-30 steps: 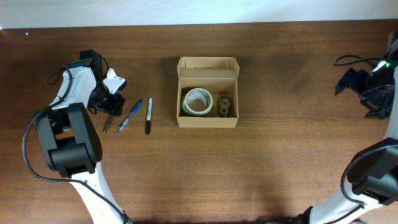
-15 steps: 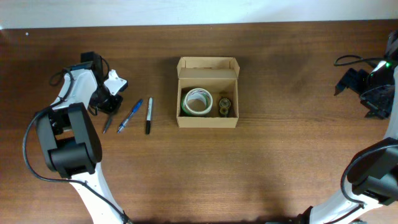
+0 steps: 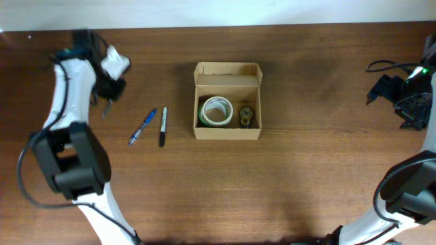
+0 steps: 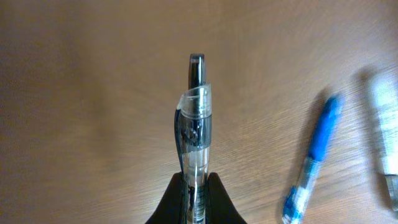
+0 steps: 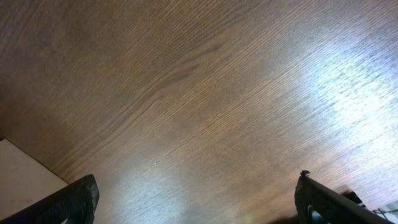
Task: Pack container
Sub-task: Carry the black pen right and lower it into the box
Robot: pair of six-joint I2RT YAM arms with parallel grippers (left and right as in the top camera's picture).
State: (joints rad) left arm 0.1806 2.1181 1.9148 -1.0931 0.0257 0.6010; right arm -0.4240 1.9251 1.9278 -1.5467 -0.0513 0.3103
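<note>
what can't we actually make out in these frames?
Overhead: left gripper is motion-blurred, so the clear pen it clamps barely shows there.
Left wrist: the pen's lower end is hidden inside the gripper; the marker is blurred and cut by the right edge.
Overhead: dark item beside the tape roll in the container is too small to identify.
Right wrist: right gripper is mostly cut off by the bottom edge.

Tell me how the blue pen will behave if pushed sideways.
The blue pen looks round-barrelled and lies loose on the smooth table, so it will probably roll. Its slim, partly clear plastic body suggests light and stiff; pushed off-centre, it may pivot.
</note>
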